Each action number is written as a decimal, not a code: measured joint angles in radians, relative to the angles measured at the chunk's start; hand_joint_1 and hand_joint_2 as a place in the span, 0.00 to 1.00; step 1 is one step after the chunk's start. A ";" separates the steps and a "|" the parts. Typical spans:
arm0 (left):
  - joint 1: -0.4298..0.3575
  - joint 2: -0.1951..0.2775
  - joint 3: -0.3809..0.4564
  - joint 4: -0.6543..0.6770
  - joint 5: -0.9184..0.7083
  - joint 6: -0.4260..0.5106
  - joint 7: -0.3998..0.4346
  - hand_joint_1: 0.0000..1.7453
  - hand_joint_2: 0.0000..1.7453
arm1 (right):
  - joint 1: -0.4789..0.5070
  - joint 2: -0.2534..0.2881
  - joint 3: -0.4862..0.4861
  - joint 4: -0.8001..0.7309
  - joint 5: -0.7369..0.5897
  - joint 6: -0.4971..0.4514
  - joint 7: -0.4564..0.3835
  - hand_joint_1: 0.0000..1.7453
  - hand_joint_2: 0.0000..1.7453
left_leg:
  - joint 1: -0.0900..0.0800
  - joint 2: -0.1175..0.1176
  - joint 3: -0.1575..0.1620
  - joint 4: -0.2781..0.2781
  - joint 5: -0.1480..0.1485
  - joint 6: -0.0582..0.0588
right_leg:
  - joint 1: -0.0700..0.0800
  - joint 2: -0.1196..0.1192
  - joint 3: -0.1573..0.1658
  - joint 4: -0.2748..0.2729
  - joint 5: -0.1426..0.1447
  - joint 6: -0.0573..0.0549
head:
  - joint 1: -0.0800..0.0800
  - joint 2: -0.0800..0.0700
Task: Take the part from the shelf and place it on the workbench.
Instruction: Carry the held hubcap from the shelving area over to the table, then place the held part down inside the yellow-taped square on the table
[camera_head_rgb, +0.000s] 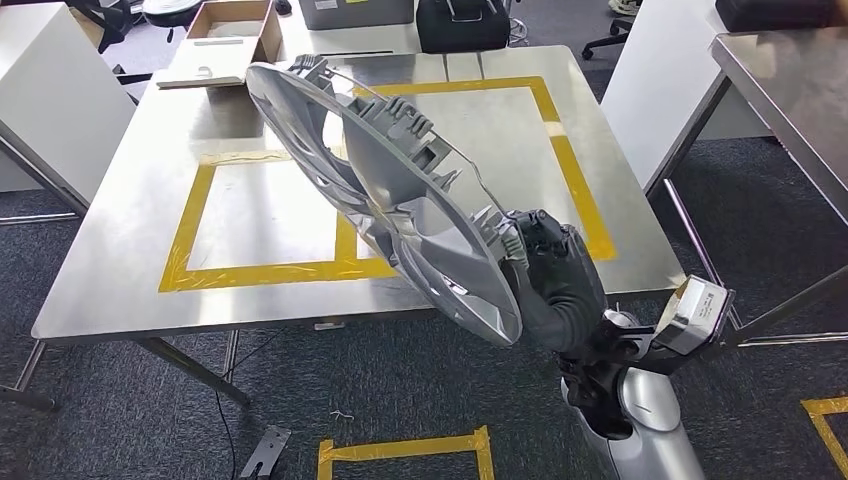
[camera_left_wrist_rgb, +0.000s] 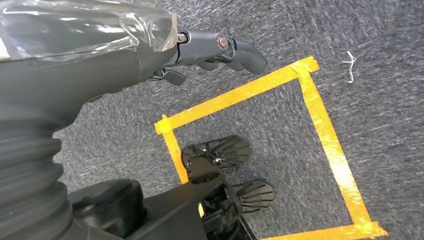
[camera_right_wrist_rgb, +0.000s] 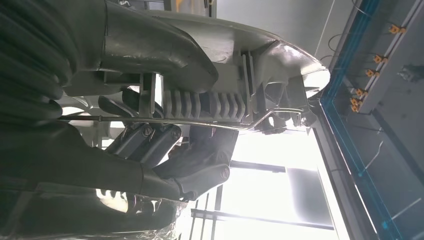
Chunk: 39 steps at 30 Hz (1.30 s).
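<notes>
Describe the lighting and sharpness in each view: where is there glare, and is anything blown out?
Head view: even light, sharp; soft glare on the steel workbench and on the silver part that the right robot hand grips. Left wrist view: sharp carpet, shiny highlights on the plastic wrap over the left robot hand. Right wrist view: bright window blown out, part's underside dark.

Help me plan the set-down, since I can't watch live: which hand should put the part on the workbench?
The right hand. It already grips the silver part over the workbench. The left hand hangs above the carpet, holding nothing.
</notes>
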<state>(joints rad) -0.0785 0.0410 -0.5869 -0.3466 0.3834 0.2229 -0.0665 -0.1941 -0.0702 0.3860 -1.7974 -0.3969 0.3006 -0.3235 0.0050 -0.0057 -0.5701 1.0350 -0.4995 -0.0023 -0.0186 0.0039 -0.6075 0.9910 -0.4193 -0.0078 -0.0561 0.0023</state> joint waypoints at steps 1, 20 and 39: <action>-0.001 0.000 0.000 0.000 0.000 0.000 0.000 0.00 1.00 | 0.000 0.000 0.000 0.000 0.000 0.000 0.000 1.00 1.00 | 0.002 0.001 -0.026 0.051 -0.024 -0.006 | -0.002 0.001 0.005 0.000 -0.003 -0.006 | -0.001 0.000; -0.005 -0.001 -0.010 -0.002 -0.004 0.013 0.003 0.00 1.00 | 0.003 0.001 -0.004 0.001 0.000 -0.010 -0.001 1.00 1.00 | -0.003 0.002 -0.011 -0.065 0.077 0.054 | 0.009 0.004 -0.126 0.303 -0.155 0.013 | -0.001 0.000; -0.017 -0.003 -0.027 -0.005 -0.018 -0.012 0.016 0.00 1.00 | -0.189 -0.021 0.035 0.143 0.567 -0.192 0.124 1.00 1.00 | -0.003 -0.003 0.001 -0.027 0.025 0.018 | -0.015 0.007 -0.047 0.019 0.024 0.043 | 0.000 0.000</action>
<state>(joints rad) -0.0959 0.0378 -0.6143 -0.3520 0.3650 0.2108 -0.0500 -0.3832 -0.0913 0.4207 -1.6545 0.1703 0.1085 -0.1994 0.0018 -0.0083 -0.5695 1.0078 -0.4742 0.0158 -0.0333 0.0106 -0.6548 1.0100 -0.3952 0.0350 -0.0559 0.0023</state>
